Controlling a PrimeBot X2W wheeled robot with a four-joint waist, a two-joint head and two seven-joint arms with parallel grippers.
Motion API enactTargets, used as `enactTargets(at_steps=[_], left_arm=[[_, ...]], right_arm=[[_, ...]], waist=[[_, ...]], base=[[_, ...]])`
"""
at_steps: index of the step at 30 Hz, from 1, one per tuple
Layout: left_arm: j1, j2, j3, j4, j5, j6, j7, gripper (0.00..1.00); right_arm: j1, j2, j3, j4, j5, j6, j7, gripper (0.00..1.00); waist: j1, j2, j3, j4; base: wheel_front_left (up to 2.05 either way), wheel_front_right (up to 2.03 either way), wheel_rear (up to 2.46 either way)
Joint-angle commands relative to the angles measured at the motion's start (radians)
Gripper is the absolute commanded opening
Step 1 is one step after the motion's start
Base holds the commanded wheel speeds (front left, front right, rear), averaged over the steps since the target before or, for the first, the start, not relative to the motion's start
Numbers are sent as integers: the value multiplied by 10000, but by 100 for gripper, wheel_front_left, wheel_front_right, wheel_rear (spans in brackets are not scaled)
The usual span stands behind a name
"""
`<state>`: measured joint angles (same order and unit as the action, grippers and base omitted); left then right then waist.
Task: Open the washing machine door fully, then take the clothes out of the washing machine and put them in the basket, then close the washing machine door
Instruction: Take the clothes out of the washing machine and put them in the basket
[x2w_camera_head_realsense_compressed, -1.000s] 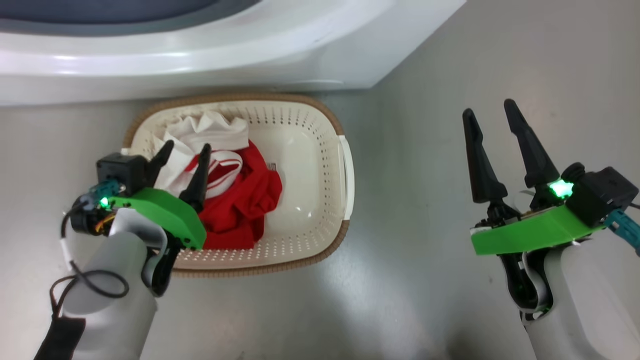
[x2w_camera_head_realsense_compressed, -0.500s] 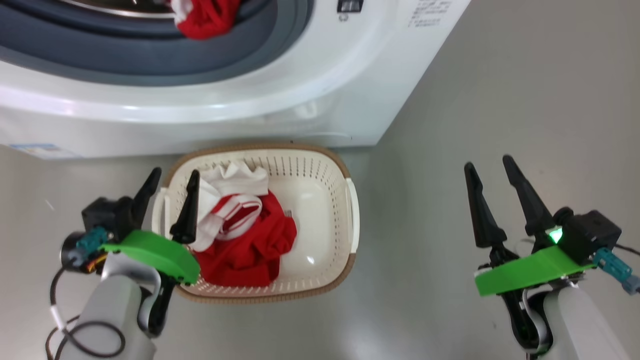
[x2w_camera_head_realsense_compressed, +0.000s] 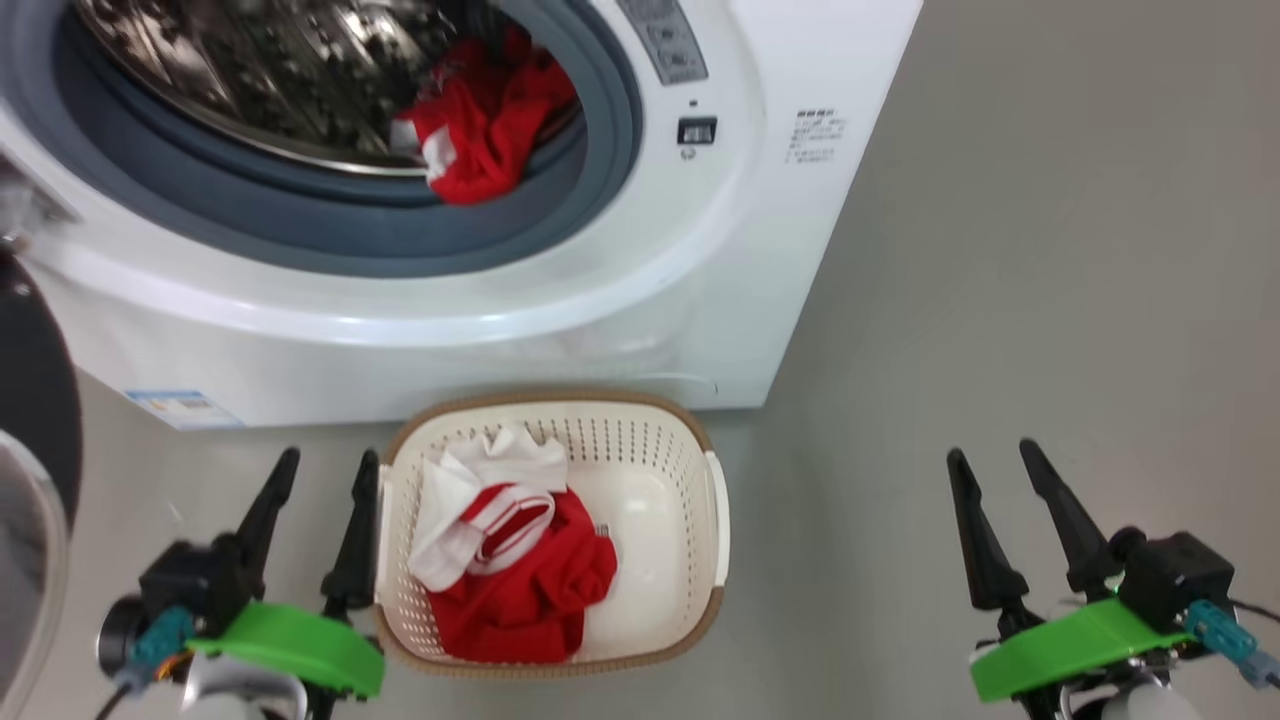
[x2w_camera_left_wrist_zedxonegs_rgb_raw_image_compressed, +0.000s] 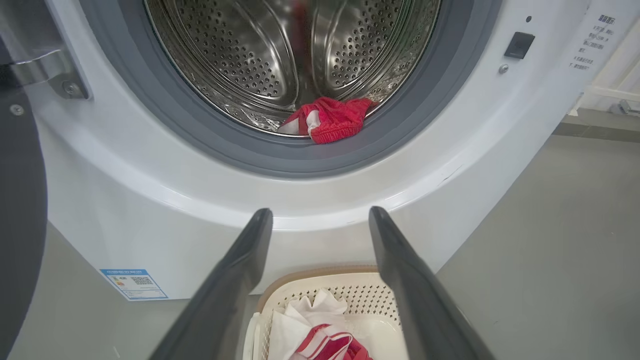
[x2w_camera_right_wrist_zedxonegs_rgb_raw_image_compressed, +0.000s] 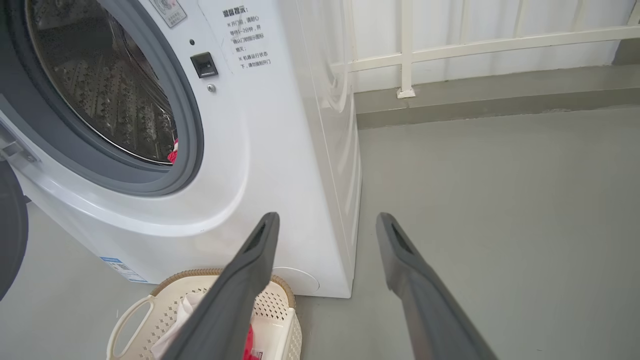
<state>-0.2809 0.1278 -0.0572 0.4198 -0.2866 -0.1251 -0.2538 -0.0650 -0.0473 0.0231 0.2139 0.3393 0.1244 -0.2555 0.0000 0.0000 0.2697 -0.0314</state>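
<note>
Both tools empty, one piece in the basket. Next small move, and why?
Probably reach the left tool forward and up toward the red garment lying at the front lip of the drum. The door stands open, the basket holds one red-and-white piece, and both tools are open and empty; the left tool faces the opening more squarely than the right tool.
</note>
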Motion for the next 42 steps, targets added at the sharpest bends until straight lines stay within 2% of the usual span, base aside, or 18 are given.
enactTargets(at_steps=[1,22,42], left_arm=[[356,137,505,-510,179,-55,-80,100],[3420,-452,1623,-2711,1021,-56,-80,100],[3464,-662,1662,-2847,971,-56,-80,100]], right_arm=[[228,-29,147,-216,-172,63,-63,100],[1908,-29,-273,-482,-218,63,-63,100],[1784,-35,-273,-533,-234,63,-63,100]], waist=[[0,0,-702,125],[0,0,-2045,142],[0,0,-1904,69]], base=[[0,0,0],[0,0,0],[0,0,0]])
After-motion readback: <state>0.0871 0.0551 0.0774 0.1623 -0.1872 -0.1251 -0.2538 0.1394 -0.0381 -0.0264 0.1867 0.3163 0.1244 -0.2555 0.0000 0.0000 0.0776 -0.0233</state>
